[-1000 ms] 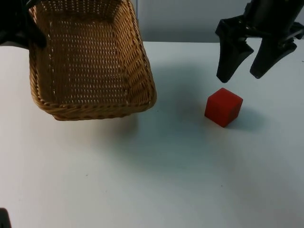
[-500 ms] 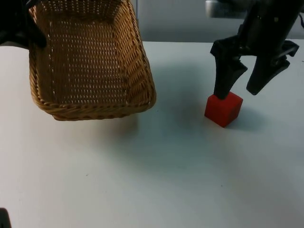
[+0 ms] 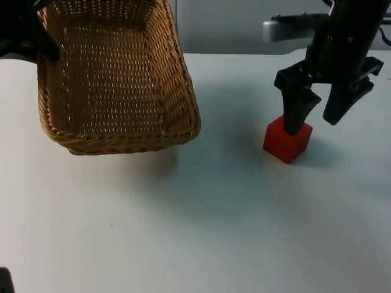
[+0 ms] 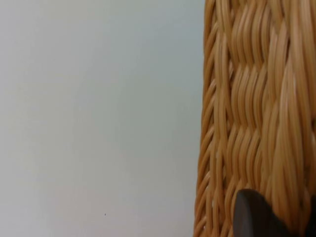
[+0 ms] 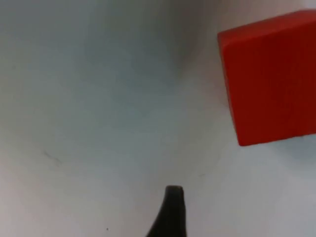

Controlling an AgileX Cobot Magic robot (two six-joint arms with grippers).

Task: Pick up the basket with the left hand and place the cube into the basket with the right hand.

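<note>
A woven wicker basket [image 3: 116, 79] hangs tilted above the table's left side, casting a shadow beneath it. My left gripper [image 3: 36, 35] is shut on its far left rim, and one black fingertip [image 4: 253, 217] presses against the woven wall [image 4: 256, 113]. The red cube [image 3: 286, 141] rests on the white table to the right. My right gripper [image 3: 314, 123] is open and low over the cube, its left finger overlapping the cube's upper back edge and its right finger beyond the cube's right side. In the right wrist view the cube [image 5: 271, 79] lies off to one side of the fingertip [image 5: 170, 212].
The grey partition wall [image 3: 232, 24] closes the table's far edge behind both arms. White table top [image 3: 201, 220] stretches bare between basket and cube and toward the front edge.
My right gripper has dropped from above and behind the cube to just above it, staying open. The basket and left arm have not moved.
</note>
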